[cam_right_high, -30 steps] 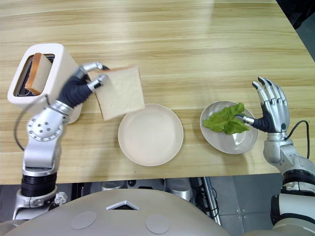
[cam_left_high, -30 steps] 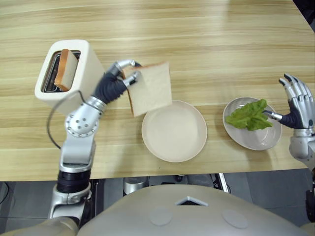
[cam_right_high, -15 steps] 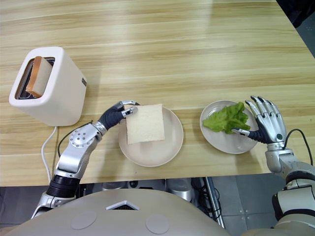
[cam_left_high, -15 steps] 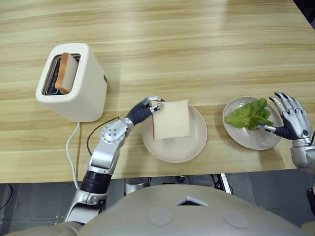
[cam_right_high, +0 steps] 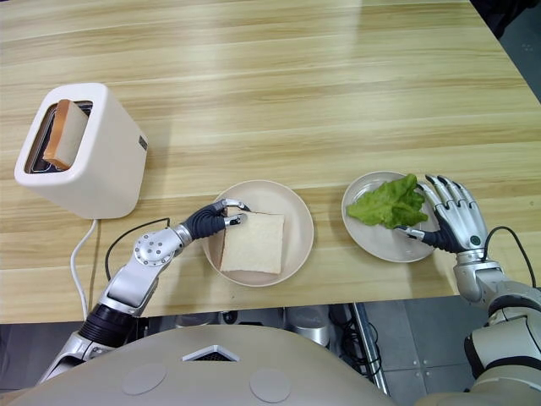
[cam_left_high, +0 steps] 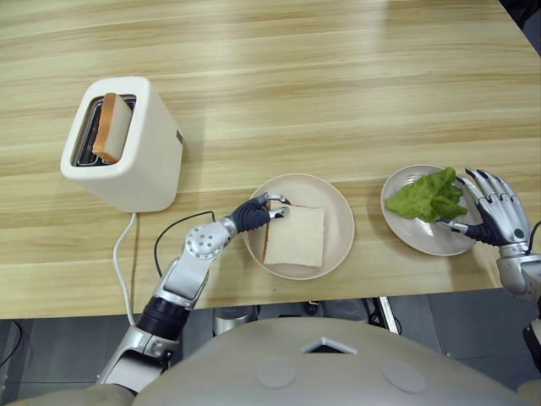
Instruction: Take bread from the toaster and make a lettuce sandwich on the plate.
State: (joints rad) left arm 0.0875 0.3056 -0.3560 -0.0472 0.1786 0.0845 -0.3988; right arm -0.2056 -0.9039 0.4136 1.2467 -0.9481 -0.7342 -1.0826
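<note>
At the frame's lower centre, a bread slice (cam_left_high: pixel 297 238) lies on the round plate (cam_left_high: pixel 331 200). The left hand (cam_left_high: pixel 252 215) sits at the plate's left rim, its fingers curled onto the slice's upper left corner. At upper left on the desk (cam_left_high: pixel 296 85), the white toaster (cam_left_high: pixel 135 152) holds another slice (cam_left_high: pixel 108 127). A small dark label on its side is too small to read. At lower right, lettuce (cam_left_high: pixel 423 196) rests in a shallow dish (cam_left_high: pixel 414 238). The right hand (cam_left_high: pixel 494 218) is spread wide over the dish's right rim, holding nothing.
</note>
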